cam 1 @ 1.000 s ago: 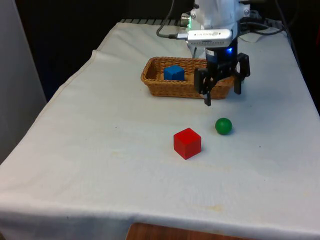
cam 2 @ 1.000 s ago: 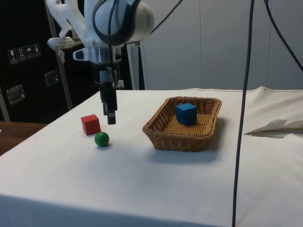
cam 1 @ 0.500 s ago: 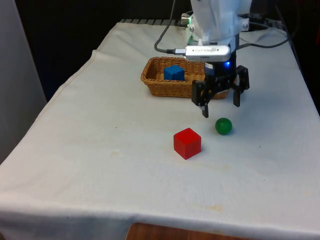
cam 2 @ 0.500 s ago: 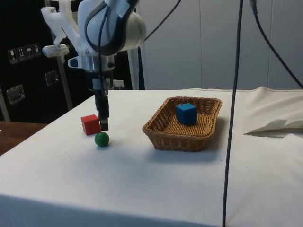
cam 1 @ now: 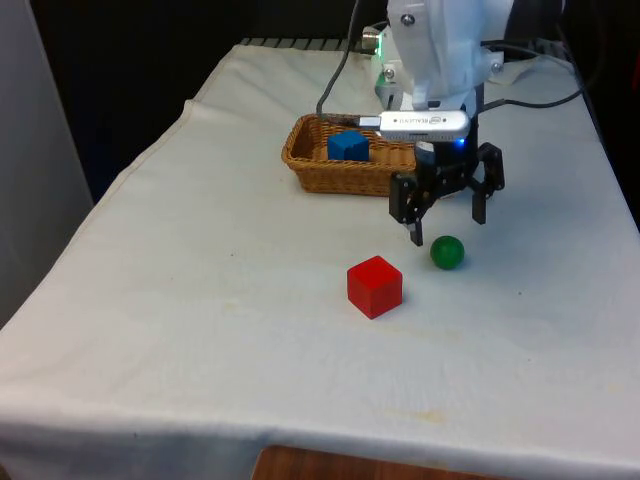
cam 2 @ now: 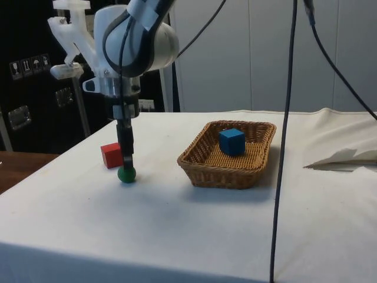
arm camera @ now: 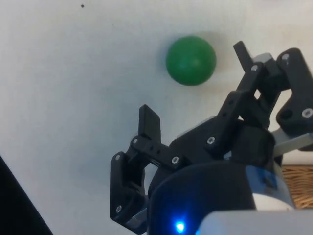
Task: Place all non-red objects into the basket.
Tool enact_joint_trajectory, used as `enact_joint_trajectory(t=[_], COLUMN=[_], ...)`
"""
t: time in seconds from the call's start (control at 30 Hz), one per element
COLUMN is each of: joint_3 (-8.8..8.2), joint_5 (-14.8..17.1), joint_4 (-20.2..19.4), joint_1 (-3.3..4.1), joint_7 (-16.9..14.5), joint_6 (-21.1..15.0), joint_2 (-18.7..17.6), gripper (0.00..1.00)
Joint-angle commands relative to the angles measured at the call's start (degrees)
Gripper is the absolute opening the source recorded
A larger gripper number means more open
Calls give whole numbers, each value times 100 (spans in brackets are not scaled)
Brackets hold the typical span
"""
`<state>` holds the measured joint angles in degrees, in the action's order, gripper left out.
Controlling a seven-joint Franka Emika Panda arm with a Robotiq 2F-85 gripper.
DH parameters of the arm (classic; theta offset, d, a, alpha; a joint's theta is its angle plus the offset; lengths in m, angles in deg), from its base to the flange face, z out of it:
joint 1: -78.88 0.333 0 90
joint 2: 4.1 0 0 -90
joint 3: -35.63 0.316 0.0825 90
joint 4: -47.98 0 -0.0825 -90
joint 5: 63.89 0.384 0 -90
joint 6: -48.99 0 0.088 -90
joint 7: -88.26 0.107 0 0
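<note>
One red cube [cam 1: 375, 286] sits nearest on the cloth [cam 1: 200, 330]; just beyond it the green ball [cam 1: 447, 252] lies under the gripper [cam 1: 447, 222], fingers spread apart. Farther back, the basket [cam 1: 310, 170] holds a blue cube [cam 1: 348, 146].

The basket [cam 1: 320, 170] is woven wicker, rough; the ball [arm camera: 190, 60] smooth and matt; the counter [cam 1: 200, 300] wears matt white cloth.

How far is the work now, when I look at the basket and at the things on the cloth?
Done: the blue cube lies in the basket. In hand: the open gripper hangs just above the green ball, which rests on the cloth, not gripped. Left: grasping the ball and carrying it to the basket. The red cube stays on the table.
</note>
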<state>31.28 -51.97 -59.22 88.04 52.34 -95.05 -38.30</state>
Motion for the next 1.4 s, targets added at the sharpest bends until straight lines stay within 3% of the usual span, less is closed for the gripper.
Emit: enact_joint_trajectory(t=[0.0,0.1,0.33,0.37,0.4,0.57,0.63,0.67,1.37], joint_3=[11,23,34,69,34,40,69,52,57], joint_5=[17,0,-23,0,-29,-23,0,-11,0], joint_4=[11,0,201,178,264,378,384,395,401], joint_1=[17,6,63,29,74,80,46,69,-6], joint_7=[46,40,252,195,298,361,321,355,298], joint_6=[-52,-6,-57,-11,-57,-57,-11,-57,-52], joint_2=[-34,-23,-235,-195,-292,-413,-413,-447,-533], gripper=[100,100,100,100,100,100,100,100,100])
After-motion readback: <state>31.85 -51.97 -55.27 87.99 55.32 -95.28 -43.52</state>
